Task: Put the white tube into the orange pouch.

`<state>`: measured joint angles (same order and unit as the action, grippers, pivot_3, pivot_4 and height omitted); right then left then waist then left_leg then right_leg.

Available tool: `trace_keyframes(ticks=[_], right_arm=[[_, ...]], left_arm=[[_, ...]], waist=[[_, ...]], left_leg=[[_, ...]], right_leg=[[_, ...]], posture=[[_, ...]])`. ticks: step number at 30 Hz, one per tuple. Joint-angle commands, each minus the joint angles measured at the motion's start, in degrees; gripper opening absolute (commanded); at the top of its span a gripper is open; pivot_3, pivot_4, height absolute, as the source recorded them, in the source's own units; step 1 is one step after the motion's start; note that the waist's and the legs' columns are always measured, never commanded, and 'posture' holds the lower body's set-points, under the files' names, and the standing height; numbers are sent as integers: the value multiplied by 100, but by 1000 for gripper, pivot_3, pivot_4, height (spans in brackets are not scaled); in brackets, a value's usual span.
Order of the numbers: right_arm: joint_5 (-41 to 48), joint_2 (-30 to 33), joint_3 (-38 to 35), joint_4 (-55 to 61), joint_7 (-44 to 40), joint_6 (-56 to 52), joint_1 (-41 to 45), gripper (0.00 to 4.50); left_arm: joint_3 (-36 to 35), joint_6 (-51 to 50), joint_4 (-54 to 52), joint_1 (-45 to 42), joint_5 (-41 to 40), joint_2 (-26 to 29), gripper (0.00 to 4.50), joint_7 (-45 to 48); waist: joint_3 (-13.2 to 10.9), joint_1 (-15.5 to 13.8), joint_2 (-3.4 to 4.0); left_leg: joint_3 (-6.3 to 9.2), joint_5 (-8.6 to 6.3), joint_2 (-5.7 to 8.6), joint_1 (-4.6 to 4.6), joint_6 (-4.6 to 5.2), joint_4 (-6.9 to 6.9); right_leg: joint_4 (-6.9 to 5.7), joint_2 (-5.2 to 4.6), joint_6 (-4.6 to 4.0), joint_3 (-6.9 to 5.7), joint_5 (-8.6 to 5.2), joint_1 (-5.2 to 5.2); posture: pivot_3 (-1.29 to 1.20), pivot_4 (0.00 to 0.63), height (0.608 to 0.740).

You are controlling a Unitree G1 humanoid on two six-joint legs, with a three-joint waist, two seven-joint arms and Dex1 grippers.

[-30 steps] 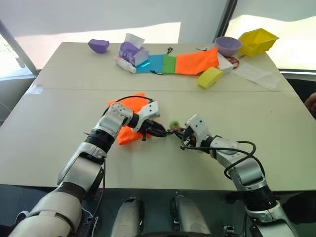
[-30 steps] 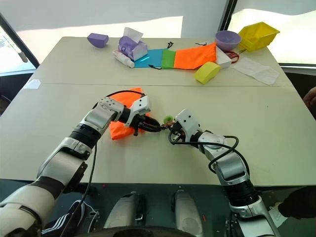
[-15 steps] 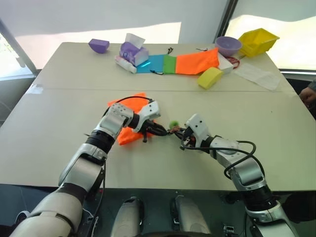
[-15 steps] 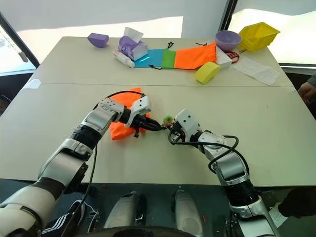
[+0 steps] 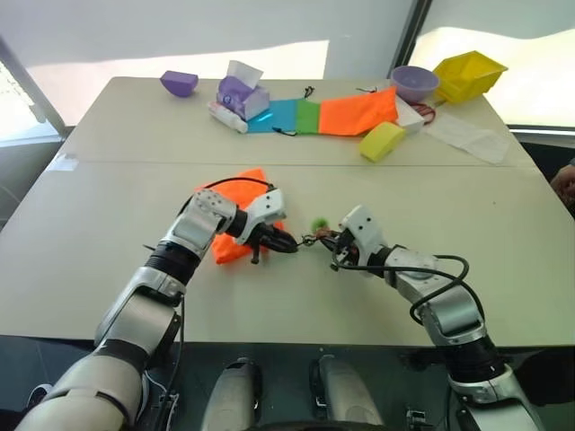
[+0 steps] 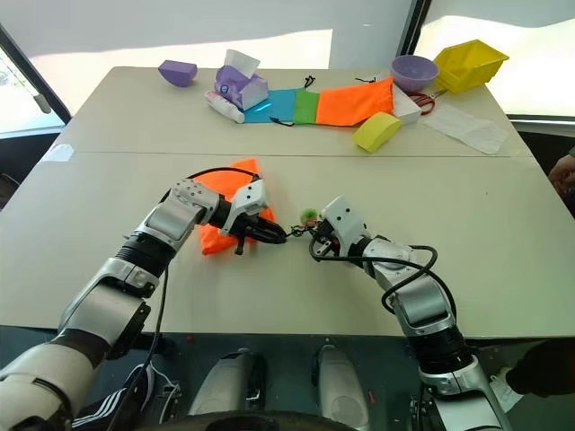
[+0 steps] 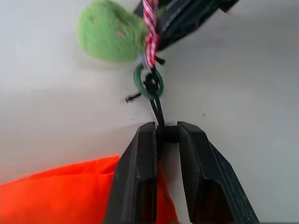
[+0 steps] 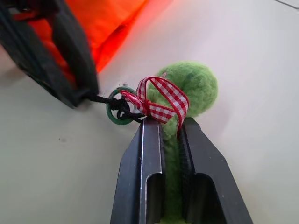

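Head views: we see the orange pouch (image 5: 235, 215) lying crumpled on the near half of the table (image 5: 108, 224), under and behind the left gripper (image 5: 286, 242). Its dark cord (image 6: 293, 233) runs taut from that gripper to a small green ring (image 7: 148, 82) and a fuzzy green ball (image 5: 317, 224). The right gripper (image 5: 329, 242) holds the ball, facing the left one. At the far side we note a second orange pouch (image 5: 359, 111) in a row with blue and green ones, a tissue box (image 5: 241, 92), a yellow block (image 5: 383, 141), a purple bowl (image 5: 414, 83) and a yellow bin (image 5: 469, 74). We can pick out the white tube just in front of the tissue box.

Left wrist view: the left fingers (image 7: 138, 177) are drawn nearly together, pinching the cord right at the pouch's mouth; orange fabric bunches beneath them. The ring, a red-and-white checked ribbon (image 7: 150, 32) and the green ball lie just ahead.

Right wrist view: the right fingers (image 8: 145, 172) are clamped on the green ball's felt, the ribbon looped over their tips, the ring just in front
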<state>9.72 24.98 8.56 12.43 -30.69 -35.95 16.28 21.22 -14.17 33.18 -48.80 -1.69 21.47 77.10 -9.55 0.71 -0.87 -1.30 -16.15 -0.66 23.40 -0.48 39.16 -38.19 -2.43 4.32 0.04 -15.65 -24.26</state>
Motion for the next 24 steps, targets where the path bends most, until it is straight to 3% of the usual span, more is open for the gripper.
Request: trace_keyframes(ticks=[1,14,17,22,24], right_arm=[[-19,213,-371,-53,-23,205,152,0],[-493,842,-1229,-1792,765,993,858,0],[-563,871,-1224,-2000,950,992,945,0],[-418,655,-728,-1464,508,940,678,0],[168,559,-723,-1029,-50,483,487,899]], left_arm=[[-4,359,-146,10,132,228,727,73],[-72,934,-696,235,152,1236,727,574],[-128,980,-689,303,106,1224,727,495],[-322,774,-719,362,-240,893,727,212],[-496,484,-818,401,-509,770,1290,203]], waist=[[0,-3,0],[0,-5,0],[0,-6,1],[0,0,1],[0,0,1]], left_leg=[[0,0,1,0,0,0],[-8,0,3,0,0,0],[-9,0,3,1,0,0],[-8,-1,1,1,2,-1],[-8,-1,1,1,2,-1]], right_leg=[[0,-1,0,0,0,0],[1,-7,-1,1,1,0],[2,-9,0,1,1,-1],[2,-9,0,1,1,-1],[1,-8,0,1,1,-1]], posture=[[0,150,740],[0,150,740],[0,150,740],[0,150,740],[0,150,740]])
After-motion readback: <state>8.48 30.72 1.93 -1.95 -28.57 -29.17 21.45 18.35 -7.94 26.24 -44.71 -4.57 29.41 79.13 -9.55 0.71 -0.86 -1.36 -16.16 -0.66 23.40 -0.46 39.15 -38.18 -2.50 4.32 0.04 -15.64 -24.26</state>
